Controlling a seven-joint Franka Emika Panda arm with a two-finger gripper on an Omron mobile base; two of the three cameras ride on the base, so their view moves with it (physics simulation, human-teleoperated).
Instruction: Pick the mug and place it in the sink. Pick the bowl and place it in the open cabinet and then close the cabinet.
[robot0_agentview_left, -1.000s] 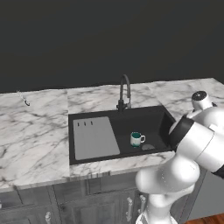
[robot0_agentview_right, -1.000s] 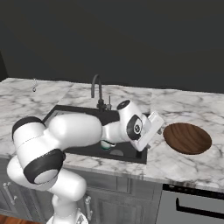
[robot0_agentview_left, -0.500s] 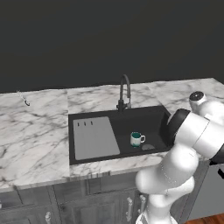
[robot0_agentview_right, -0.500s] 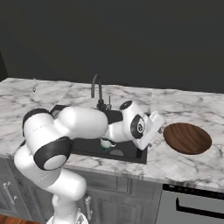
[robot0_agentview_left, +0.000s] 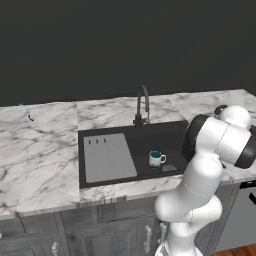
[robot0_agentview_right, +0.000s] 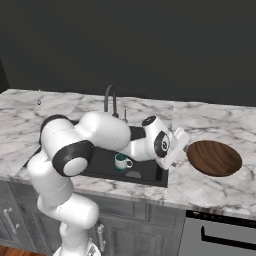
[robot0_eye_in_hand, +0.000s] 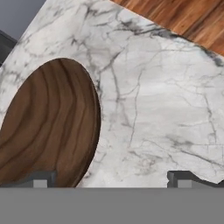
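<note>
The small white mug (robot0_agentview_left: 156, 159) (robot0_agentview_right: 121, 161) with its teal inside stands upright in the black sink (robot0_agentview_left: 167, 137) (robot0_agentview_right: 147, 174), to the right of the grey drainboard (robot0_agentview_left: 107, 157). The wide dark-brown wooden bowl (robot0_agentview_right: 214, 157) (robot0_eye_in_hand: 43, 131) lies on the marble counter to the right of the sink. My gripper (robot0_agentview_right: 181, 145) (robot0_eye_in_hand: 111, 179) hovers open at the bowl's left edge with nothing between its fingers. One fingertip (robot0_eye_in_hand: 41, 179) is over the bowl and the other (robot0_eye_in_hand: 181, 178) is over bare marble. The cabinet is in view under the counter.
A dark arched faucet (robot0_agentview_left: 142, 102) (robot0_agentview_right: 111, 97) rises behind the sink. A small metal object (robot0_agentview_left: 27, 112) (robot0_agentview_right: 39, 97) lies at the counter's far left. A dark appliance front (robot0_agentview_right: 220, 235) sits under the counter's right end. Wood floor (robot0_eye_in_hand: 188, 17) shows past the counter edge.
The arm's elbow and upper links have rolled and shifted, while the hand stays at the bowl's left edge. The mug and the bowl have not moved.
</note>
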